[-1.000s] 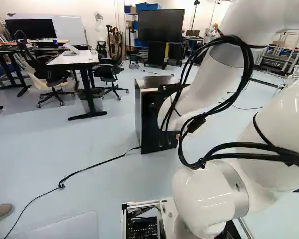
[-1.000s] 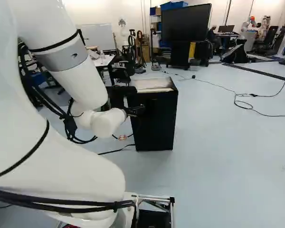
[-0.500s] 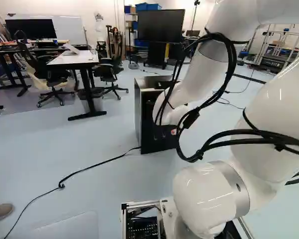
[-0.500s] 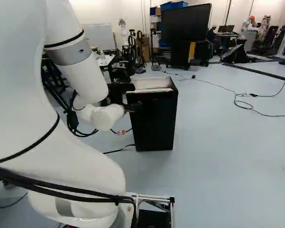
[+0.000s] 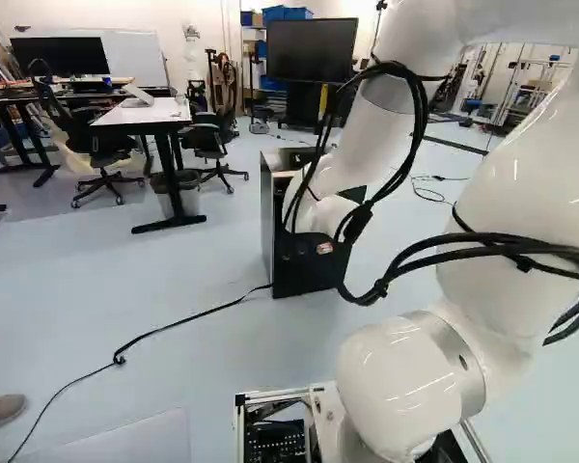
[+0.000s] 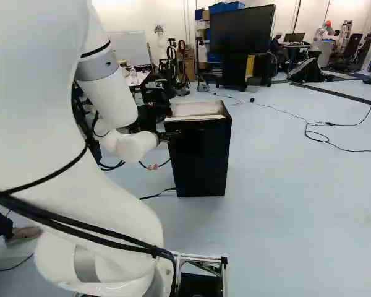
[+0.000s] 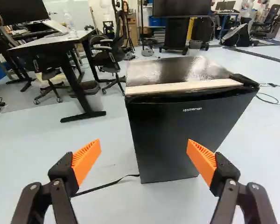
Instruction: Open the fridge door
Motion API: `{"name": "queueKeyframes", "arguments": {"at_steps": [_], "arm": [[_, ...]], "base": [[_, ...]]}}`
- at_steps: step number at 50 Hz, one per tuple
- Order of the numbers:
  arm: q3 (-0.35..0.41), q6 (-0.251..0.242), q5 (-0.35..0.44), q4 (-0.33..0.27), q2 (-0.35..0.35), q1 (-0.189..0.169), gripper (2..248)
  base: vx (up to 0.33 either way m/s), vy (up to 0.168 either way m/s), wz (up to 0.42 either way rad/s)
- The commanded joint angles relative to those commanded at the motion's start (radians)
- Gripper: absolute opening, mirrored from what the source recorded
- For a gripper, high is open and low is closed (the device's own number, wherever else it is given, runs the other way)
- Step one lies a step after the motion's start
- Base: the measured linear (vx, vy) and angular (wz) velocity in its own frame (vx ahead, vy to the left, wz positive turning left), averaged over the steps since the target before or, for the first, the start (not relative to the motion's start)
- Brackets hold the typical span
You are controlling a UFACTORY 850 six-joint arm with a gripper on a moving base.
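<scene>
Arm (image 6: 43, 111) reaches toward the fridge (image 7: 170, 70). At the left of the left base view, a desk (image 5: 140, 116) stands beyond the fridge. The fridge stands upright ahead of the gripper (image 6: 171, 135), dark front facing it. Pointed at the fridge, the gripper is spread wide and empty. A cord (image 5: 188, 320) trails from the fridge's foot.

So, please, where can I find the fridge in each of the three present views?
Left base view: the fridge is near the middle, partly behind the arm.
Right base view: near the middle, mostly uncovered by the arm.
Wrist view: ahead of the open end effector.
Shared landmark: the large dark screen beyond the fridge.
</scene>
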Motion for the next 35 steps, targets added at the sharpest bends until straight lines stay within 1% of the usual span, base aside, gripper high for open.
{"name": "queueKeyframes", "arguments": {"at_steps": [35], "arm": [[-0.103, 0.0, 0.0, 0.194, -0.097, 0.11, 247]], "base": [[0.0, 0.0, 0.0]]}}
